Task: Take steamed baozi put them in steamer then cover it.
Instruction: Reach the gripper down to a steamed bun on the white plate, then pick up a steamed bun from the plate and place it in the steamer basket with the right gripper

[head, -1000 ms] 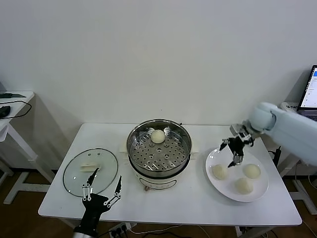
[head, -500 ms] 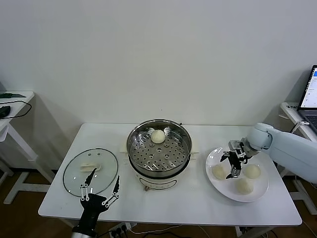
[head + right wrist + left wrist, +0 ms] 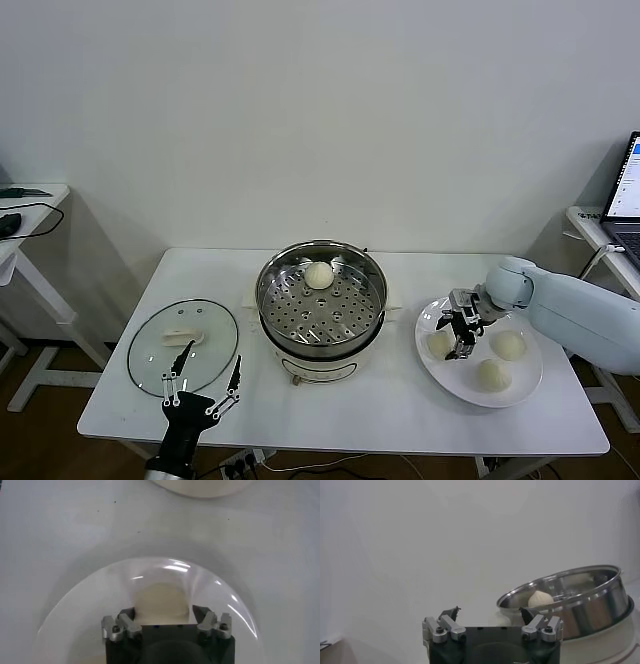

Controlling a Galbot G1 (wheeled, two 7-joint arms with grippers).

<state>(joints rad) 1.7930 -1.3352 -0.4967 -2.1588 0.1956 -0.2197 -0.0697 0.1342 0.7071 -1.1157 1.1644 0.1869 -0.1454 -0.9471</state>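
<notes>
The right claw (image 3: 458,335) is held low over a white plate (image 3: 528,385) on the right side of the table (image 3: 400,400). Its fingers are spread apart and nothing is gripped between them; in the right wrist view one bun (image 3: 162,600) is seen directly beneath the open fingers, framed between the two tips. Whether the fingertips touch the bun cannot be told.

Three buns are seen on the plate: the nearest one (image 3: 440,343) under the claw, a second (image 3: 508,345) beside it, and a third (image 3: 492,375) toward the front edge.

To the left of the plate, in the middle of the table, the steamer (image 3: 322,305) stands uncovered. One bun (image 3: 318,274) is already placed on its perforated tray, near the back wall.

Further left, the glass lid (image 3: 183,345) lies flat on the table, apart from the steamer. The left claw (image 3: 205,385) is parked at the front edge just beside the lid, fingers spread and empty.

One bun of four is judged done; three buns and the covering are left.
</notes>
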